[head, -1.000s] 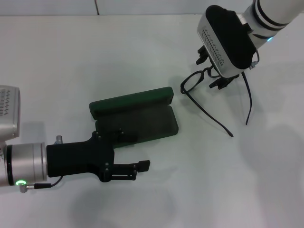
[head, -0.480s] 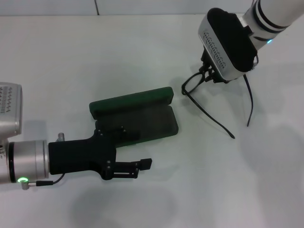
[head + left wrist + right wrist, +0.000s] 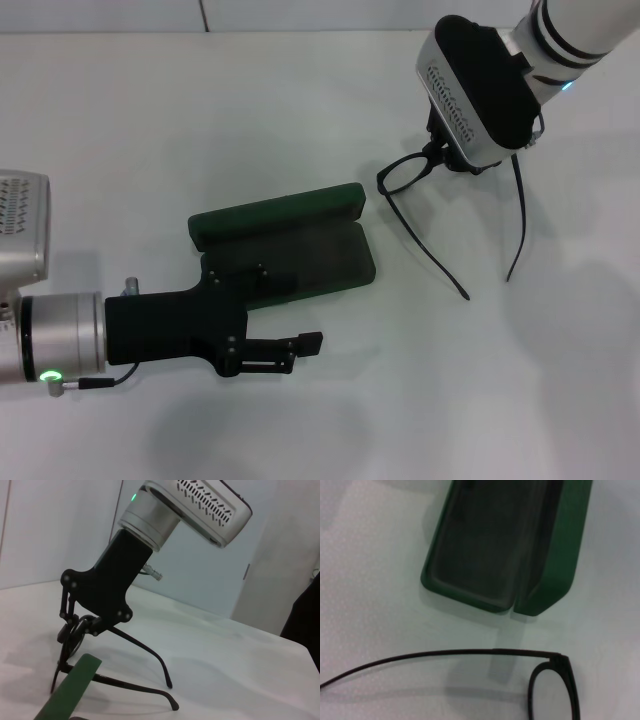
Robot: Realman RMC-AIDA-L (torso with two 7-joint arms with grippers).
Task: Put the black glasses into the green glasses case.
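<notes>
Dark green shell: the green glasses case [image 3: 285, 240] lying open on the white counter [image 3: 300, 90], lid standing up behind the tray, grey felt lining showing, corners rounded.
Thin black frame: the black glasses [image 3: 440, 205] close beside the case on the right-hand side, temples unfolded and splayed toward the robot, tips seemingly just off the counter in the left wrist view.
Right tool [image 3: 450, 160]: clenched on the glasses' front near the bridge – frame tilted lens-side up.
Left tool [image 3: 290, 352]: low over the counter just beside the case's near edge, fingers parted, holding nothing.
Step in hand: probably pickup just made, carry to the case not yet done.
Next move: likely a lift and a swing across to the tray, then lowering with the frame lined up along the case's length – open temples may catch the rim.
Handling: slim rigid wire-like arms, smooth clear lenses, hard shell with soft lining.
</notes>
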